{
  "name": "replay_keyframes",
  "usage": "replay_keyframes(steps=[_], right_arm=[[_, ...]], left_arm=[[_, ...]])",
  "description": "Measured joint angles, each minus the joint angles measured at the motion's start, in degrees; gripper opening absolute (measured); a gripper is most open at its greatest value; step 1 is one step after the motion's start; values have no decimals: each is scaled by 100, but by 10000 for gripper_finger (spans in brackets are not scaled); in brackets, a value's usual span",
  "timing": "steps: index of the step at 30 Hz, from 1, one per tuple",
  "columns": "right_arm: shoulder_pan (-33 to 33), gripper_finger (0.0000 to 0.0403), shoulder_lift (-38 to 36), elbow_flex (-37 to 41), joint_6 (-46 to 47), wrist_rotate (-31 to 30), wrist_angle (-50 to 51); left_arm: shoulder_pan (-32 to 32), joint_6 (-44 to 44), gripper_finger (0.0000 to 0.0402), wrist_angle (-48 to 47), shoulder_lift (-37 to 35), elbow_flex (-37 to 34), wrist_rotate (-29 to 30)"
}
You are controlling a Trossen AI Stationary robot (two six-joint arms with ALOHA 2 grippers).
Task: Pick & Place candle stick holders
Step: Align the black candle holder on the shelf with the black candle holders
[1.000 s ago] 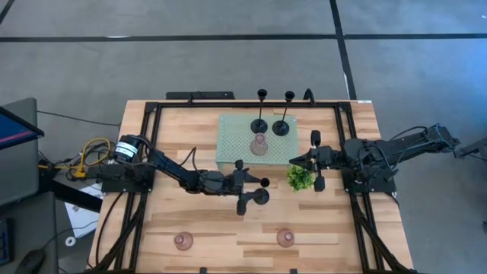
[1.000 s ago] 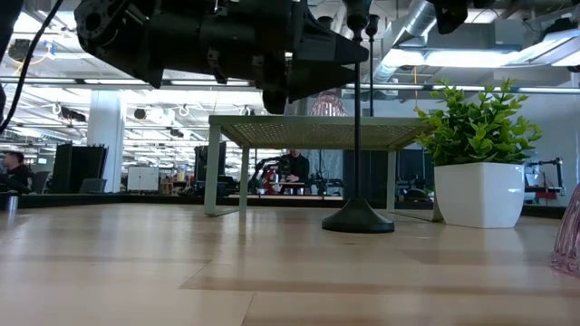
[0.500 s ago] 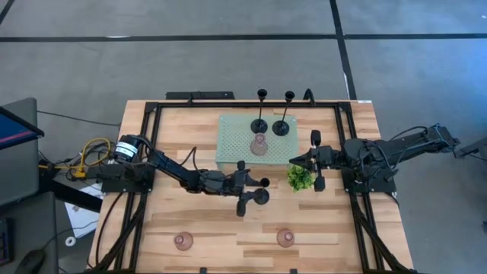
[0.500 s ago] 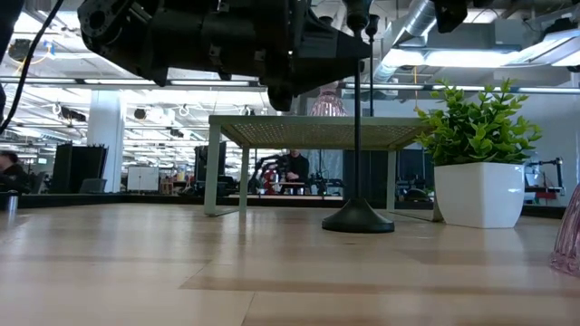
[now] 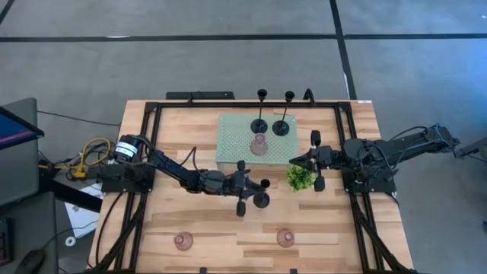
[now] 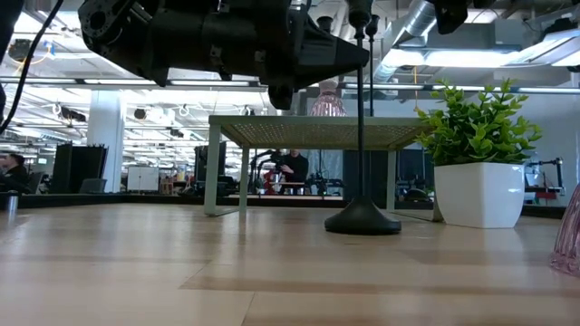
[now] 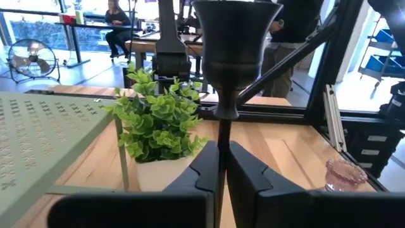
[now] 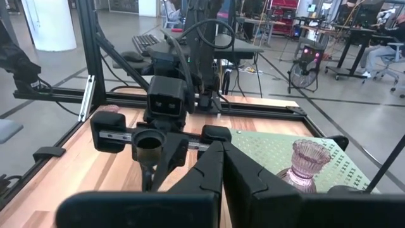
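Black holder [image 5: 262,199] stands mid-table beside the plant [image 5: 300,178], its thin stem pinched in the left gripper [image 7: 223,166]. Right gripper [image 5: 295,161] waits closed and empty near the tray [image 5: 236,144].

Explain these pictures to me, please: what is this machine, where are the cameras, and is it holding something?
Two dark robot arms work at a wooden table. One camera looks straight down, one sits at tabletop height, and one rides on each wrist. On the table stand a pale green tray on legs, bearing two black holders and one pink holder, and a small plant. Two more pink ones stand near the front edge. The left gripper has its jaws shut on the stem of a third black holder, near mid-table. The right gripper waits, shut and empty, beside the plant.
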State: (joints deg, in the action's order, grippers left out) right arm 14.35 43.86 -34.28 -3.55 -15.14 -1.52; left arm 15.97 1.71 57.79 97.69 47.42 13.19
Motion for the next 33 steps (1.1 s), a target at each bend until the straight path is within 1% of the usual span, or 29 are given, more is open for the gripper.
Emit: replay_keyframes(steps=[4,7,11,15,18,24,26,28,30,33], right_arm=[[0,0,0,0,8,0,100],[0,0,0,0,11,0,125],[0,0,-2,0,11,0,122],[0,0,-2,0,44,0,111],[0,0,0,0,53,0,112],[0,0,-2,0,57,0,112],[0,0,-2,0,57,0,110],[0,0,0,0,57,0,109],[0,0,-2,0,57,0,109],[0,0,-2,0,57,0,107]], left_arm=[[103,-165,20,-541,-222,6,64],[193,-161,12,-1340,-618,9,329],[341,-147,15,-2467,-1261,-2,808],[548,-147,13,-3387,-1876,-4,1521],[669,-214,12,-3699,-2324,-11,1651],[938,-540,11,-4107,-3352,-11,1690],[994,-688,11,-4246,-3671,-11,1841],[1001,-1003,11,-4239,-3946,-11,1996],[952,-1333,11,-4239,-4193,-11,2026],[710,-1632,11,-4231,-4514,-11,2026]])
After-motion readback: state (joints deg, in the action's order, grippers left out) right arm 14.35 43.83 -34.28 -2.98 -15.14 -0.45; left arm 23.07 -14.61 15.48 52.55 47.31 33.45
